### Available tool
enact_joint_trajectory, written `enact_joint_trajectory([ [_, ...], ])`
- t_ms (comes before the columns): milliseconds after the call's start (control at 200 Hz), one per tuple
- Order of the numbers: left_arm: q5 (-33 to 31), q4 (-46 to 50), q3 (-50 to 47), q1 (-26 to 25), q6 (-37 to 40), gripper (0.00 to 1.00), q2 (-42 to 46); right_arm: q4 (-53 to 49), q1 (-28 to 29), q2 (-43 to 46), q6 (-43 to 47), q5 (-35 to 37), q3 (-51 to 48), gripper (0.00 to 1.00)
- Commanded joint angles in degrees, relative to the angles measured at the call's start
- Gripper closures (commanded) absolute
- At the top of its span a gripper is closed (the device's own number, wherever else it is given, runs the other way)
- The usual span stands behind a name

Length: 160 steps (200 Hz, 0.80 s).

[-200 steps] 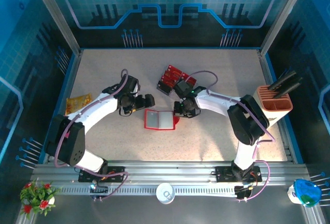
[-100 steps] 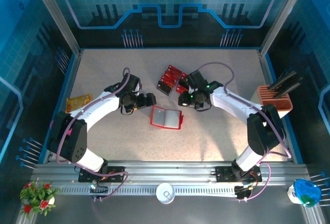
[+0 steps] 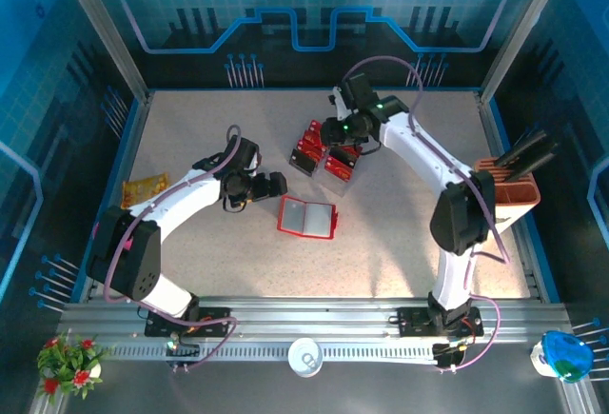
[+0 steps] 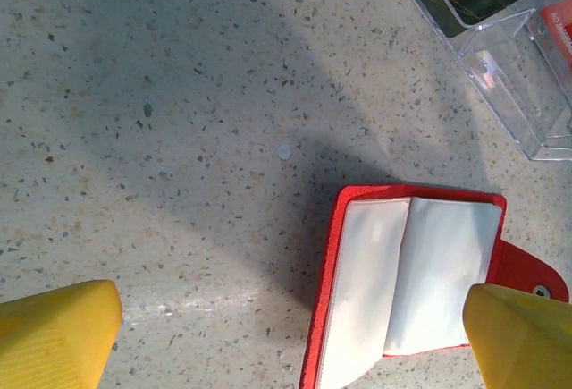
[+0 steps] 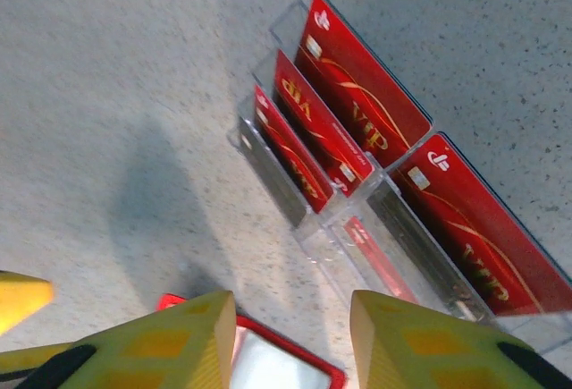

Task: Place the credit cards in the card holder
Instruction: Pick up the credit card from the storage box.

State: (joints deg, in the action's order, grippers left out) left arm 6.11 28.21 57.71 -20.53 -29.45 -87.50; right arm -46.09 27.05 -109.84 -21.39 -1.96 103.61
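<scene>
The card holder [image 3: 306, 216] lies open on the table, red with pale clear pockets; it also shows in the left wrist view [image 4: 407, 282] and at the bottom of the right wrist view [image 5: 268, 362]. The credit cards [image 3: 322, 150], red with gold print, stand in a clear tiered stand [image 5: 393, 246]; several cards [image 5: 357, 94] fill its slots. My right gripper [image 3: 333, 135] hovers above the stand, its jaws [image 5: 290, 304] open and empty. My left gripper [image 3: 276, 186] hangs just left of the holder, wide open [image 4: 288, 317] over the holder's left edge.
A yellow-orange snack packet [image 3: 143, 188] lies at the left edge of the table. A salmon-pink compartment box [image 3: 507, 190] with black items stands at the right edge. The clear stand [image 4: 509, 67] sits just beyond the holder.
My right gripper has let go at the card holder's right edge, opened, and swung back and up over the card stand. The holder turned slightly and shifted right. The left arm stayed put.
</scene>
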Motion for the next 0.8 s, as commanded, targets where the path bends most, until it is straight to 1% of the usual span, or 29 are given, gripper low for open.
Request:
enact_joint_trajectory([
  [0, -0.7, 1.4, 0.2, -0.4, 1.2, 0.01, 0.3, -9.4, 0.9, -4.1, 6.4, 2.7, 4.7, 0.62],
  [235, -0.3, 0.7, -0.8, -0.4, 0.2, 0.01, 0.3, -14.6, 2.3, -9.7, 11.6, 11.0, 9.5, 0.65],
  [450, -0.2, 0.7, -0.8, -0.4, 0.0, 0.01, -0.3, -16.0, 3.5, -12.6, 13.6, 14.6, 10.6, 0.70],
  [600, 0.1, 0.4, -1.0, -0.4, -0.3, 0.01, -0.5, -16.2, 4.4, -14.0, 14.7, 16.4, 10.7, 0.70],
  [795, 0.1, 0.5, -0.9, -0.4, -0.4, 0.01, -0.7, -16.9, 5.2, -15.7, 16.2, 20.5, 11.8, 0.70],
])
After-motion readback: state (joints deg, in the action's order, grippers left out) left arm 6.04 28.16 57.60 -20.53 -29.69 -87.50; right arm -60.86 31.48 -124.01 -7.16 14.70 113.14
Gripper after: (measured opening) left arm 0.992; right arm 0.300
